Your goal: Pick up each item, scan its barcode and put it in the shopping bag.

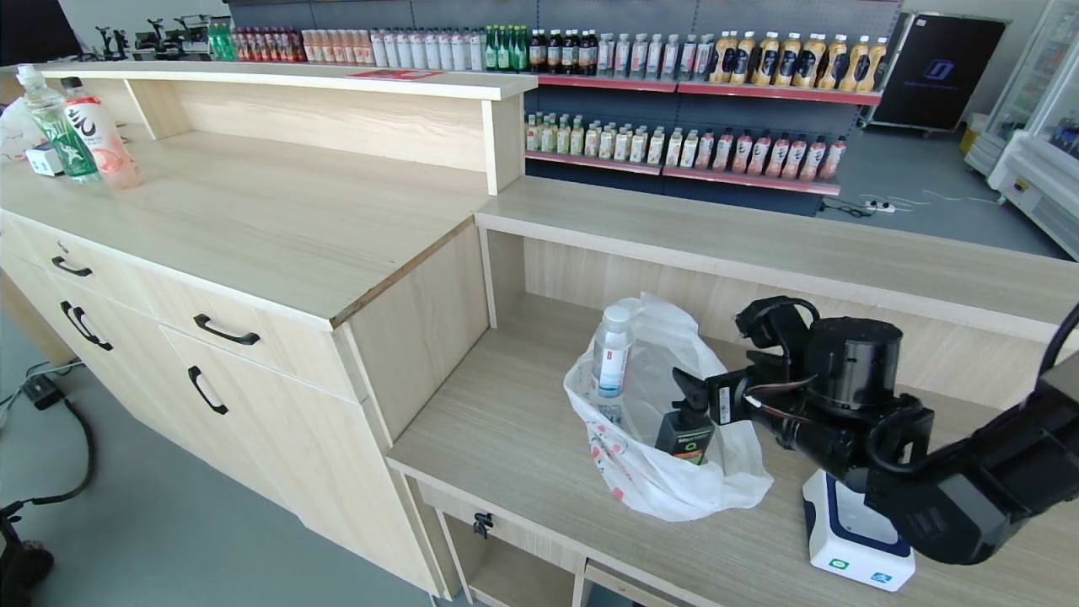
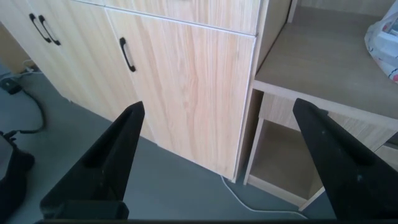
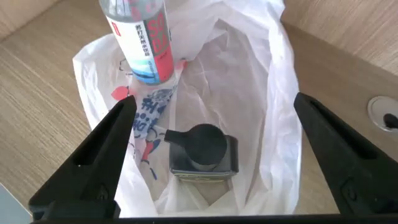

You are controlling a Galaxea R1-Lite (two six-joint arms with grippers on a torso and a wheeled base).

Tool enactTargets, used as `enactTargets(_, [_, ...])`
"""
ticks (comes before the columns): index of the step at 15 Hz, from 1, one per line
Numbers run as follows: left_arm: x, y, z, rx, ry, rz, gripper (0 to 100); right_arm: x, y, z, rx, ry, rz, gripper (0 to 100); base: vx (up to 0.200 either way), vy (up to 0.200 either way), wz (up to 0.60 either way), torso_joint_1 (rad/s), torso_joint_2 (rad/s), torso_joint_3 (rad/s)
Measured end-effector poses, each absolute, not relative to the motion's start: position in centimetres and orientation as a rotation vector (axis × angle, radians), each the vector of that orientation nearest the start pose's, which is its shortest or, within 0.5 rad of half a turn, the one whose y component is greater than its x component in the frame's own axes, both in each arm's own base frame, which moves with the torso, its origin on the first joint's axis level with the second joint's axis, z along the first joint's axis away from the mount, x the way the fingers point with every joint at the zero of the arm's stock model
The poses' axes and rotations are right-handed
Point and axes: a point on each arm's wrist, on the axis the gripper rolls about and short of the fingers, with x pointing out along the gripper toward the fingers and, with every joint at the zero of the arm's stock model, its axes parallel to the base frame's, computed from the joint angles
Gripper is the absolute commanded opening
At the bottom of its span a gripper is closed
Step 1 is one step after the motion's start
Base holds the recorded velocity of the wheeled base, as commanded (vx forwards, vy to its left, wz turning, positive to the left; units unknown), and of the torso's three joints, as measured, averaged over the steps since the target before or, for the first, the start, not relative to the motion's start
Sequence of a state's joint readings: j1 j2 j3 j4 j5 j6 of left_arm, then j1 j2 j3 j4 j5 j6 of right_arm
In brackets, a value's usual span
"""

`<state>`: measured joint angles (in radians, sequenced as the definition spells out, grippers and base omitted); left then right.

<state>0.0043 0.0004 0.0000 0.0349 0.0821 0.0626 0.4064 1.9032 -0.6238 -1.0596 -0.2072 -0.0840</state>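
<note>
Shopping bag [image 1: 674, 493] in the head view sits open just under the right gripper [image 1: 693, 389], so items drop straight in. 2 stand inside: pump bottle [image 1: 687, 432], water bottle [image 1: 613, 350]. Left wrist view: left gripper [image 2: 219, 107] spread, beside a cabinet door [image 2: 186, 81]. Right wrist view: jaws wide apart, the pump bottle unheld between them.
</note>
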Motion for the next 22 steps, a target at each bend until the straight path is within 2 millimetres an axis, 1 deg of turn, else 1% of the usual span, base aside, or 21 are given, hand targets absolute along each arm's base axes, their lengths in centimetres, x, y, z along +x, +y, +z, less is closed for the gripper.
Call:
enactTargets(1, [-2.3,0.2,7.2,0.063,0.038,0.086,100,28.9,10.9,13.2,-0.181,0.181,0.179,100,0.000,0.000,0.00,0.000,0.00,0.000])
enactTargets(3, [-2.3,0.2,7.2,0.064,0.038,0.086,100,27.7,7.5,16.1,-0.278,0.122,0.089,100,0.000,0.000,0.00,0.000,0.00,0.000])
enactTargets(4, [-2.3,0.2,7.2,0.064,0.038,0.086,100,27.1,6.0,17.3,-0.348,0.099,0.049,100,0.000,0.000,-0.60,-0.002,0.01,0.007])
enactTargets(6, [-2.3,0.2,7.2,0.064,0.038,0.086,100,25.3,3.0,19.2,-0.446,0.114,-0.026,100,0.000,0.000,-0.60,0.005,0.00,0.000])
enactTargets(8, [-2.3,0.2,7.2,0.064,0.038,0.084,100,22.9,1.0,21.6,-0.472,0.157,-0.083,100,0.000,0.000,-0.60,0.005,0.00,0.005])
enactTargets(10, [-2.3,0.2,7.2,0.064,0.038,0.086,100,20.0,-0.3,24.1,-0.468,0.213,-0.135,100,0.000,0.000,-0.60,0.010,0.00,0.002])
enactTargets(11, [-2.3,0.2,7.2,0.064,0.038,0.086,100,18.0,-0.7,25.9,-0.454,0.235,-0.179,100,0.000,0.000,-0.60,-0.007,0.00,0.007])
enactTargets(13, [-2.3,0.2,7.2,0.064,0.038,0.086,100,14.1,-1.1,28.8,-0.419,0.259,-0.279,100,0.000,0.000,-0.60,0.000,0.00,0.000])
enactTargets(14, [-2.3,0.2,7.2,0.064,0.038,0.086,100,12.2,-1.3,29.7,-0.390,0.254,-0.328,100,0.000,0.000,-0.60,0.002,0.00,-0.002])
enactTargets(15, [-2.3,0.2,7.2,0.064,0.038,0.086,100,10.8,-1.3,30.1,-0.356,0.225,-0.354,100,0.000,0.000,0.00,0.000,0.00,0.000])
enactTargets(16, [-2.3,0.2,7.2,0.064,0.038,0.086,100,9.7,-1.3,29.8,-0.321,0.206,-0.368,100,0.000,0.000,0.00,0.000,0.00,0.000])
enactTargets(18, [-2.3,0.2,7.2,0.064,0.038,0.086,100,7.4,-1.2,27.0,-0.246,0.222,-0.381,100,0.000,0.000,0.00,0.000,0.00,0.000])
enactTargets(19, [-2.3,0.2,7.2,0.064,0.038,0.086,100,6.0,-1.1,25.2,-0.209,0.226,-0.383,100,0.000,0.000,0.00,0.000,0.00,0.000])
enactTargets(20, [-2.3,0.2,7.2,0.064,0.038,0.086,100,4.4,-1.0,22.9,-0.181,0.234,-0.379,100,0.000,0.000,0.00,0.000,0.00,0.000])
enactTargets(21, [-2.3,0.2,7.2,0.064,0.038,0.085,100,2.9,-0.9,20.6,-0.165,0.236,-0.366,100,0.000,0.000,0.00,0.000,0.00,0.000])
enactTargets(22, [-2.3,0.2,7.2,0.064,0.038,0.086,100,1.6,-0.8,17.8,-0.154,0.246,-0.345,100,0.000,0.000,0.00,0.000,0.00,0.000])
